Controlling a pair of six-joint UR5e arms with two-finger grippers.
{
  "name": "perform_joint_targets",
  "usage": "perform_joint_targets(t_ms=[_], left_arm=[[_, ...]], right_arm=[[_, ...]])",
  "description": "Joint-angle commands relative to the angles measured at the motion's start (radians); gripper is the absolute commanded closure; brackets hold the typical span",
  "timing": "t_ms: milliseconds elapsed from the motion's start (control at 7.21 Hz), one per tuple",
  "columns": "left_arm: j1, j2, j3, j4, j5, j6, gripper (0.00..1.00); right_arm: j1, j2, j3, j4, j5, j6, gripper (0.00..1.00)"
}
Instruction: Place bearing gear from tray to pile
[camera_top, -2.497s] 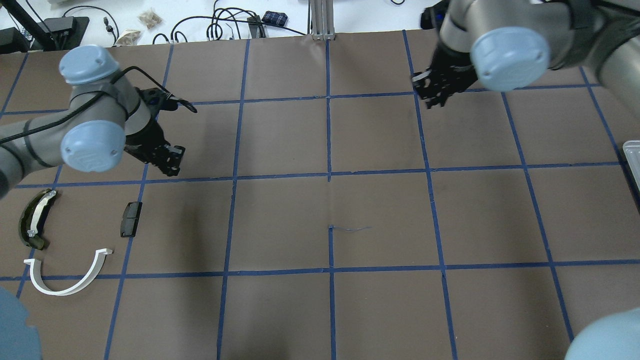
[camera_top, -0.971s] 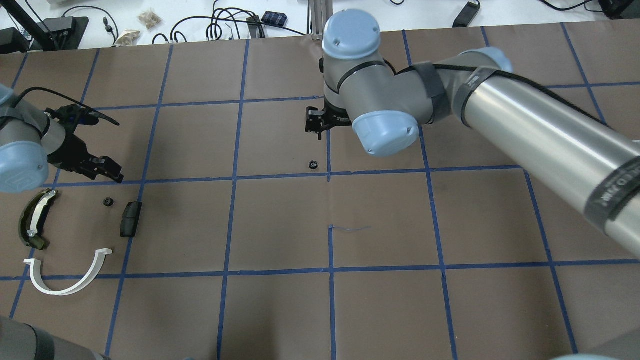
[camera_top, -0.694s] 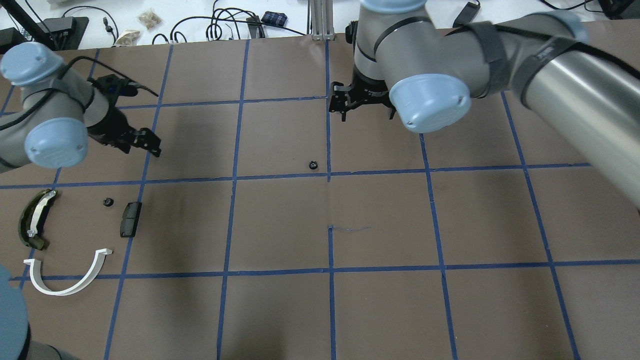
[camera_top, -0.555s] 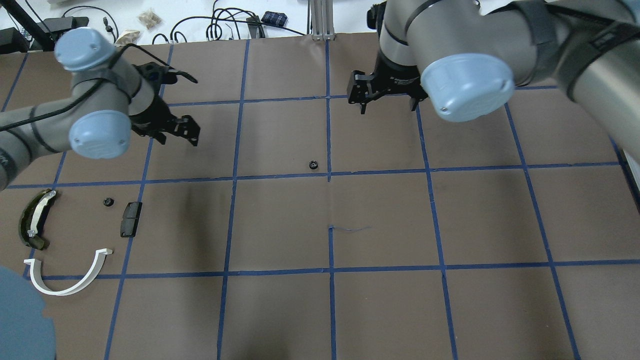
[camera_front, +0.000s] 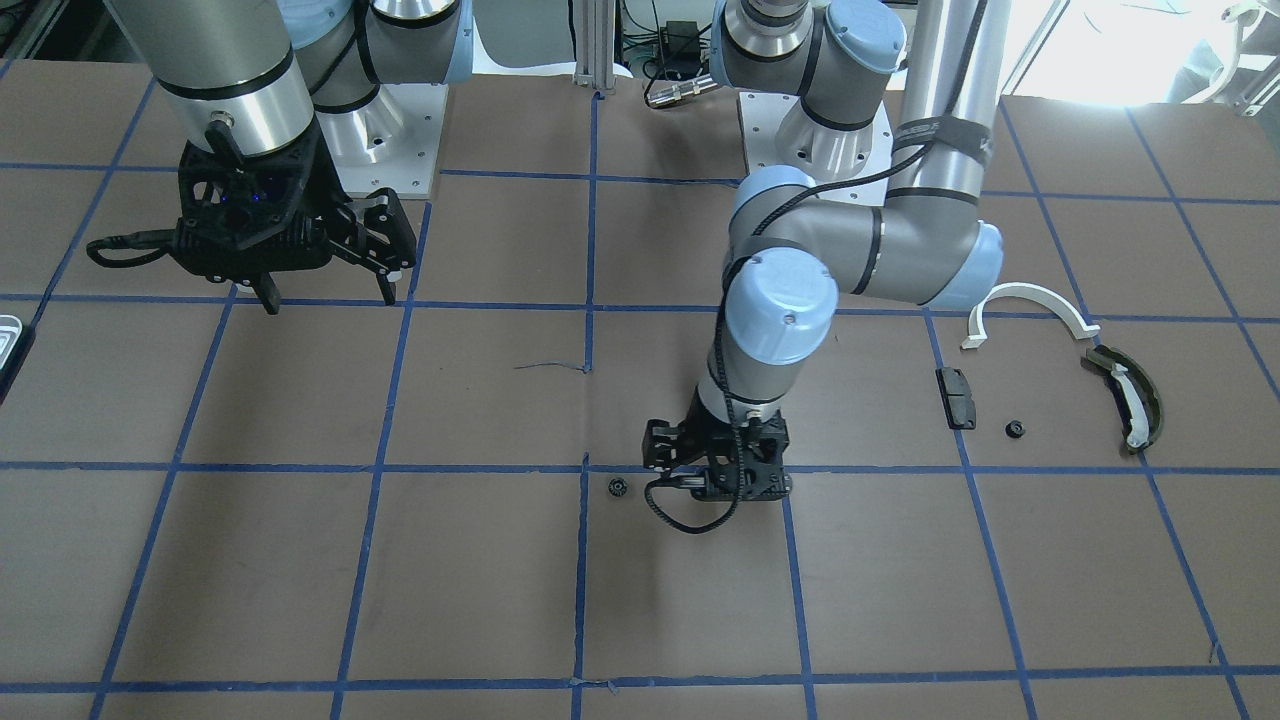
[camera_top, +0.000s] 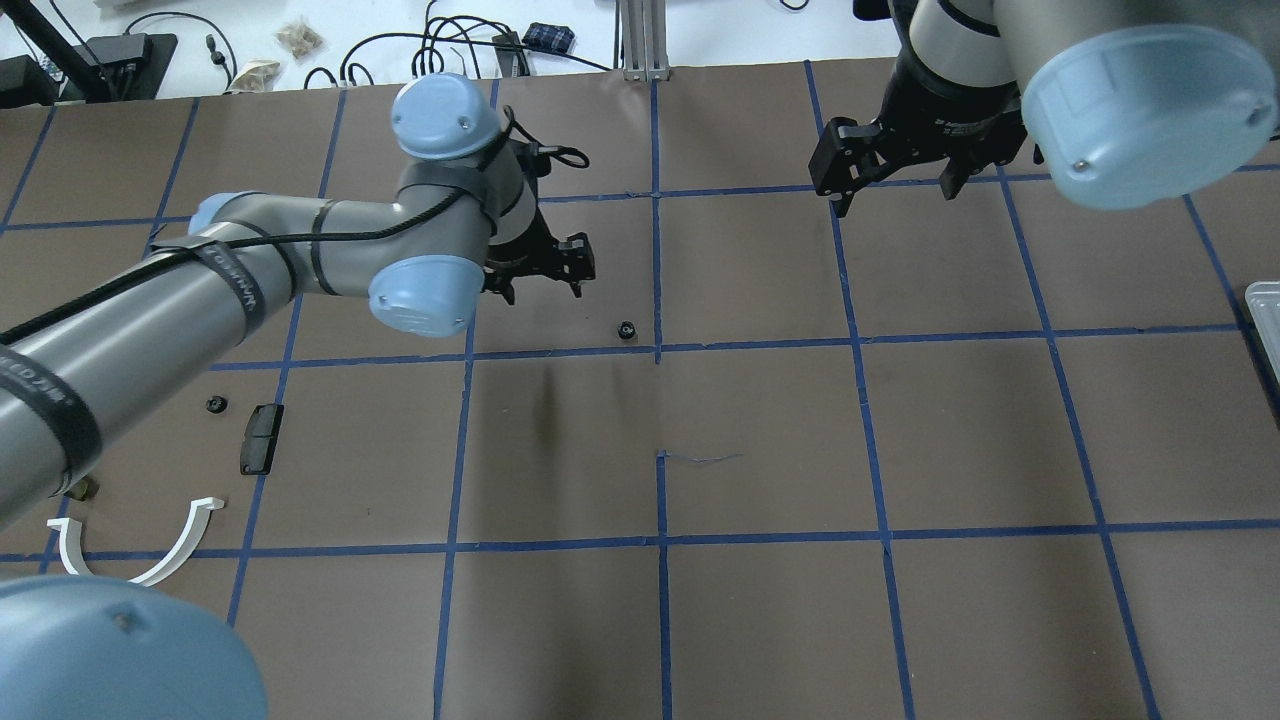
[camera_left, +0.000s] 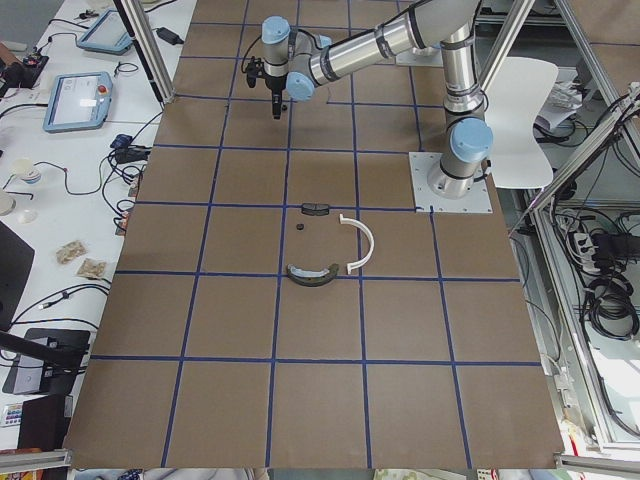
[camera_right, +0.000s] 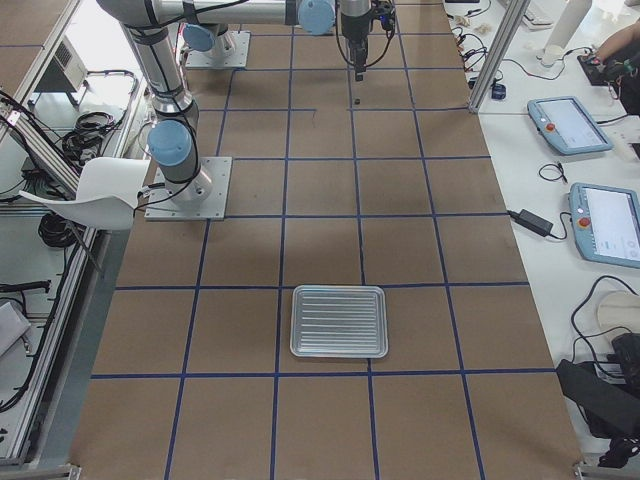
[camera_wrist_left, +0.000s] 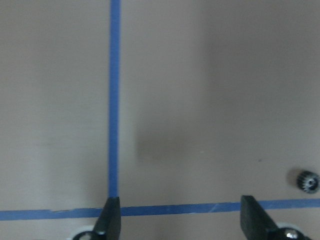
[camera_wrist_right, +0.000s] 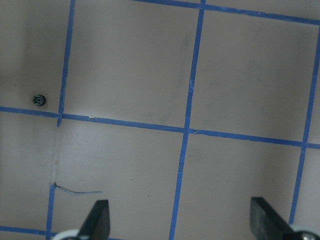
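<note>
Black bearing gear (camera_top: 626, 329) lies near your left gripper (camera_top: 540, 288), whose jaws stand apart. Your right gripper (camera_top: 893, 188) hangs released at far right.

We're looking at a brown worktop (camera_top: 760, 620), ruled into squares by blue tape. Near the middle of the overhead view a small black bearing gear (camera_top: 626, 329) sits alone, just up and left of a tape crossing. Below centre lies a loose blue thread (camera_top: 700, 458). At the left edge we've got the pile (camera_front: 956, 397). There a second small gear (camera_top: 214, 404) sits just beside a black block (camera_top: 262, 438). In the front-facing view a white arc (camera_front: 1032, 290) and an olive curved piece (camera_front: 1128, 395) with a white strip lie at the right. The ribbed tray (camera_right: 339, 321) lies flat, low in the right-side view, well apart from the rest.
</note>
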Motion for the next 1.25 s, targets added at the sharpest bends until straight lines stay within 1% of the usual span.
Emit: perform_joint_targets(t_ms=[0,139,277,416,555,694,832,971,1110], left_arm=[[-0.118,-0.097,0.061,0.007,0.032,-0.181,0.16],[-0.130,-0.123,0.064,0.008,0.059,-0.194,0.17],[-0.130,-0.143,0.066,0.008,0.059,-0.185,0.26],[-0.130,-0.153,0.081,0.008,0.058,-0.195,0.39],[-0.130,-0.162,0.102,0.007,0.058,-0.194,0.47],[-0.130,-0.162,0.107,0.005,0.061,-0.193,0.50],[-0.130,-0.163,0.109,-0.001,0.087,-0.186,0.65],[-0.130,-0.165,0.107,-0.004,0.088,-0.183,0.81],[-0.130,-0.168,0.109,-0.008,0.091,-0.182,0.88]], right_arm=[[-0.009,-0.014,0.003,0.043,0.008,-0.010,0.00],[-0.008,-0.016,0.003,0.037,0.008,-0.010,0.00],[-0.008,-0.014,0.003,0.028,0.011,-0.019,0.00],[-0.008,-0.014,0.003,0.026,0.012,-0.019,0.00],[-0.008,-0.014,0.002,0.026,0.012,-0.018,0.00],[-0.009,-0.014,0.000,0.025,0.012,-0.019,0.00],[-0.009,-0.014,0.002,0.026,0.012,-0.019,0.00],[-0.009,-0.014,0.002,0.026,0.012,-0.019,0.00],[-0.012,-0.014,0.002,0.025,0.011,-0.019,0.00]])
